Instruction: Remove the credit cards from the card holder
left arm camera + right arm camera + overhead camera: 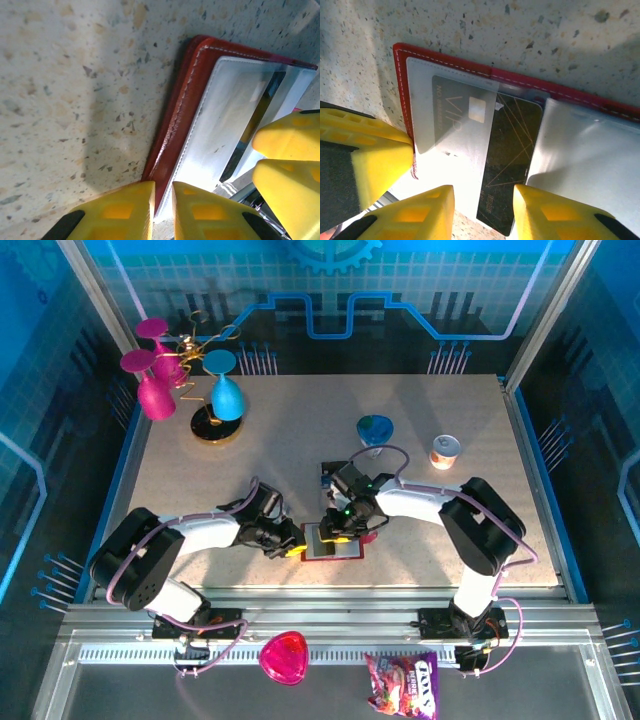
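Observation:
The dark red card holder lies open on the table near the front edge, with its clear pockets facing up. My left gripper is part open at the holder's left edge; in the left wrist view the red edge runs into the narrow gap of that gripper. My right gripper hovers over the holder. Its jaws stand apart on either side of a black credit card with gold lines. That card sticks out from under a clear pocket, through which a chip and "VIP" show.
A gold stand with a blue goblet and pink goblets is at the back left. A blue object and a small cup sit behind the right arm. A pink bowl and a snack bag lie on the front ledge.

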